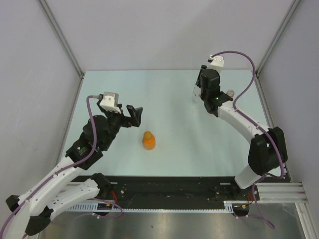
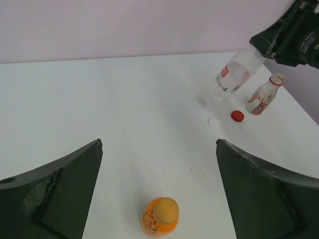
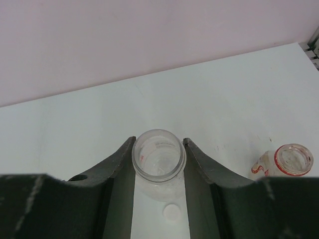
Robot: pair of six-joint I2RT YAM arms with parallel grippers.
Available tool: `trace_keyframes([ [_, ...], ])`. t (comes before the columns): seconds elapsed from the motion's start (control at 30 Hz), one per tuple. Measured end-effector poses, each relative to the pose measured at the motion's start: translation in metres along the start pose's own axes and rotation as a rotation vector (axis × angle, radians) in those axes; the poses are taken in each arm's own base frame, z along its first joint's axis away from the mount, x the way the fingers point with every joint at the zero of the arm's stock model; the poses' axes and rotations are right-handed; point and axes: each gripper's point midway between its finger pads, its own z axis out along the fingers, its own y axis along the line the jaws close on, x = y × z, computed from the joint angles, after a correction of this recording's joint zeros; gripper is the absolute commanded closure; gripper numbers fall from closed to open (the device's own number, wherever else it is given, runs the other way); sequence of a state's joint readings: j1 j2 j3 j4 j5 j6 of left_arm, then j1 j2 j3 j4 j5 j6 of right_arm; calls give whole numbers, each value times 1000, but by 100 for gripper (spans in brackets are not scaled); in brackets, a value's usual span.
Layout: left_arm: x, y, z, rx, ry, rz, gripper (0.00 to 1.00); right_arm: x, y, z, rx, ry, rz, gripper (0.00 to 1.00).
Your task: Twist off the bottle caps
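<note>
Pale table [image 1: 174,99] between grey walls fills the overhead view. The left end effector [image 1: 133,115] hangs with its jaws spread wide and nothing between them. It is at ten o'clock from the orange bottle [image 1: 148,141], which stands upright mid-table, near but apart. The right end effector [image 1: 201,91] is well off at two o'clock, pointing nearly level, and its grip cannot be made out from here. The red-ringed bottle [image 1: 230,93] stands just beside it at three o'clock.

From the left wrist, the two fingers [image 2: 60,194] stand far apart over bare table. The orange bottle sits at six o'clock, untouched, with its tan cap [image 2: 166,210] on. At one o'clock the right end effector holds the clear bottle [image 2: 233,74] by its top, tilted. The red cap [image 2: 238,116] and white cap [image 2: 214,122] lie loose near its base.

From the right wrist, the fingers [image 3: 119,167] are clamped on the clear bottle's open neck, one touching each side. The white cap lies at six o'clock below it. The red-ringed bottle, its mouth open, stands at four o'clock.
</note>
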State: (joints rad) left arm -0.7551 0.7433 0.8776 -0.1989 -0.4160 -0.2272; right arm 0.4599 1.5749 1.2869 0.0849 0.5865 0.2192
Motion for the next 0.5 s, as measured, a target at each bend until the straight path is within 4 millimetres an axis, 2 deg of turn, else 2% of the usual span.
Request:
trace_keyframes([
  [0.3, 8, 0, 4, -5, 21, 9, 0, 43, -11, 43, 52, 61, -45, 100],
  [0.37, 13, 0, 6, -7, 33, 14, 0, 46, -11, 49, 56, 66, -47, 100],
  [0.5, 16, 0, 7, -9, 42, 18, 0, 39, -8, 57, 50, 59, -37, 100],
])
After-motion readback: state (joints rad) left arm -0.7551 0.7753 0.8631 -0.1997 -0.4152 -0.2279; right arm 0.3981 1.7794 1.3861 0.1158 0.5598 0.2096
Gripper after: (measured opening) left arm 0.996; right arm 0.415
